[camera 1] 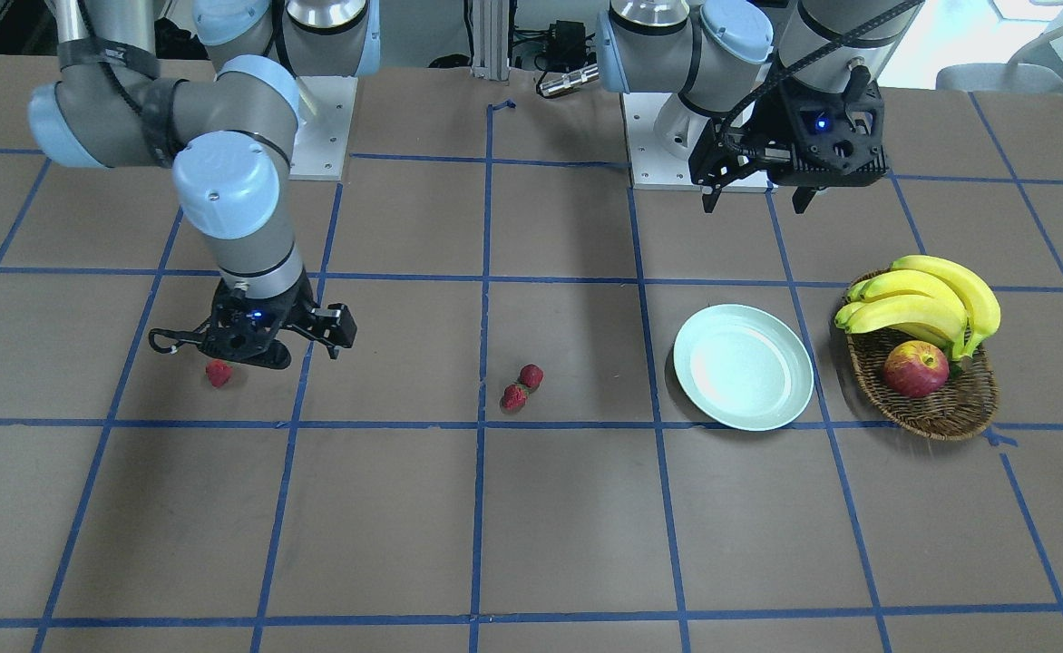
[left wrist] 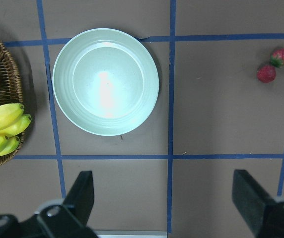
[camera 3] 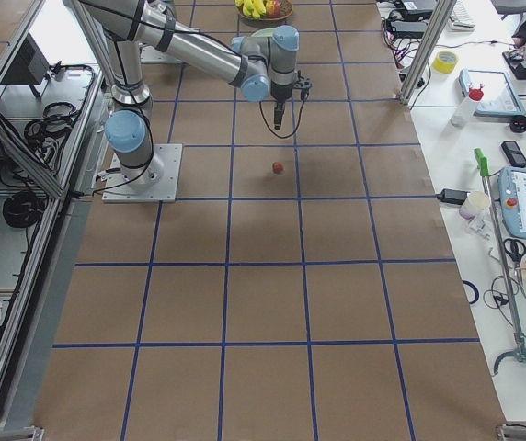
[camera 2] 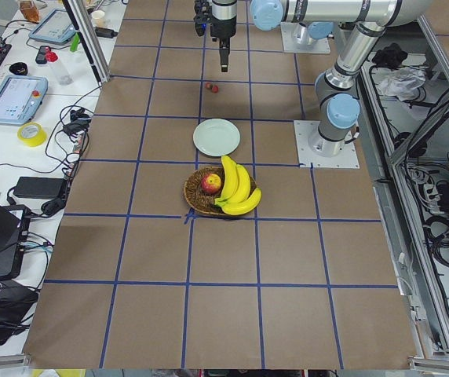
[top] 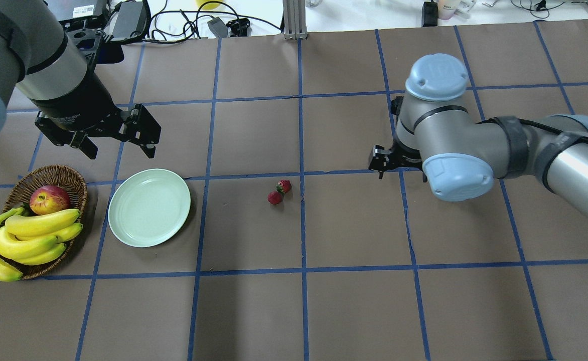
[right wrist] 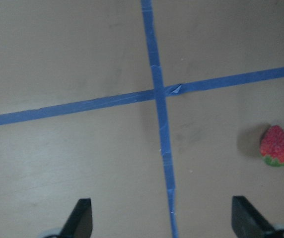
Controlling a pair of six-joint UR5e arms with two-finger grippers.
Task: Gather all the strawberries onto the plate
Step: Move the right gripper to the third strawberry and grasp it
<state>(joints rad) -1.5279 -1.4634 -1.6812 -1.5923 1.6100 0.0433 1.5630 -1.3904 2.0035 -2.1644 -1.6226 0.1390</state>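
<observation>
Brown tabletop (camera 1: 568,544), gridded with blue tape. Two strawberries (camera 1: 531,375) lie side by side near its middle, and a third strawberry (camera 1: 219,373) lies toward its right end. The plate (camera 1: 743,366), toward the left end, is bare, so all three remain to collect. The right pincer (right wrist: 161,202), spread, hangs low beside the third strawberry, not over it. The left pincer (left wrist: 163,177), also spread, hovers high near the plate.

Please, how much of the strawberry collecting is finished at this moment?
Done: nothing yet; the plate is empty. In hand: the right gripper, open, hovers beside one strawberry without gripping it. Left: that berry and the two strawberries lying together at mid-table must all go onto the plate. The left gripper is open and empty.
</observation>
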